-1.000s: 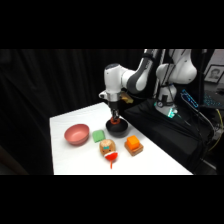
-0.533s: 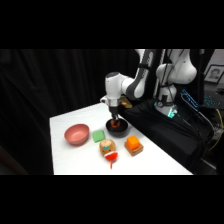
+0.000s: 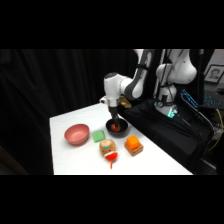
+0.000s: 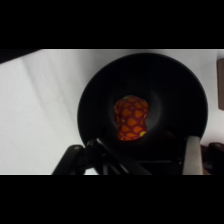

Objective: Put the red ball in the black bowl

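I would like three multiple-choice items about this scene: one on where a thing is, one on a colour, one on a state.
1. Where is the red ball?
A. in the pink bowl
B. inside the black bowl
C. on the orange block

2. What colour is the flat block between the two bowls?
A. green
B. blue
C. yellow

3. What does the pink bowl hold?
A. the ball
B. a block
C. nothing

Answers:
1 B, the wrist view shows the ball on the black bowl's floor.
2 A, it shows green in the side view.
3 C, its inside looks bare.
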